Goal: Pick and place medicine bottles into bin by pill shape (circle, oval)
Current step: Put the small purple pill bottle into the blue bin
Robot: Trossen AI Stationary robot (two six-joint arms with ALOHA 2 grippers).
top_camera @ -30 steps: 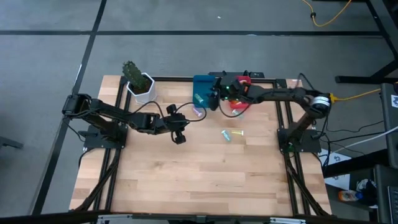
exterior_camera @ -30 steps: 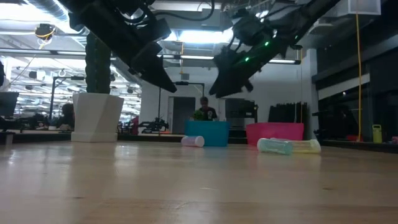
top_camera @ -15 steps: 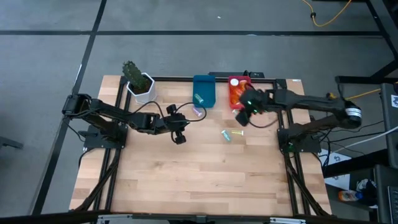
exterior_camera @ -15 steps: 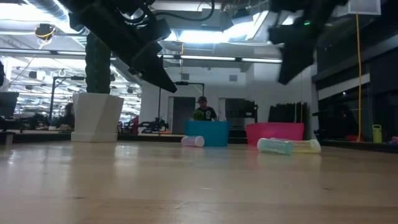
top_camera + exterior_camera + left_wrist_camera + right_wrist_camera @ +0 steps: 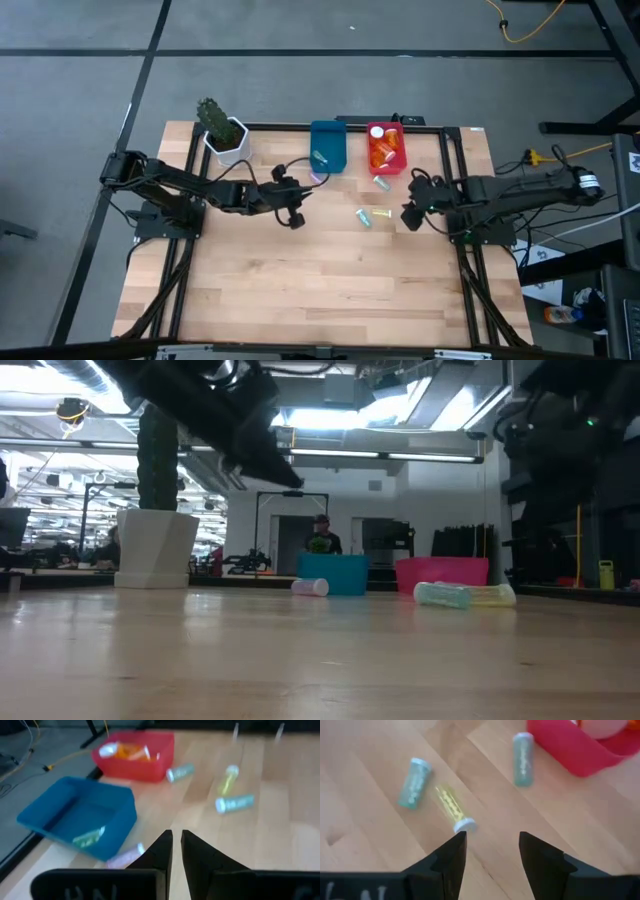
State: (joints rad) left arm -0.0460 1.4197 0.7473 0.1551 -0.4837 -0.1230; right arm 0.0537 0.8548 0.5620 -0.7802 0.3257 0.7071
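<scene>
High view: the right gripper (image 5: 407, 217), parted and empty, hovers beside the slim yellow plastic vial (image 5: 380, 212) and pale teal vial (image 5: 363, 218).

Right wrist view: they lie nearly touching, so closing could probably nudge both.

Left wrist view: the left gripper (image 5: 176, 851) is clenched, empty.

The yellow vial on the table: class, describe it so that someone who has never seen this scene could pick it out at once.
Start at the red bin at the far edge of the wooden table, then come toward the table's middle. Two slim vials lie on their sides there, close together. The yellow vial is the translucent yellow one with a white cap; its neighbour, the teal vial, is pale teal.
</scene>
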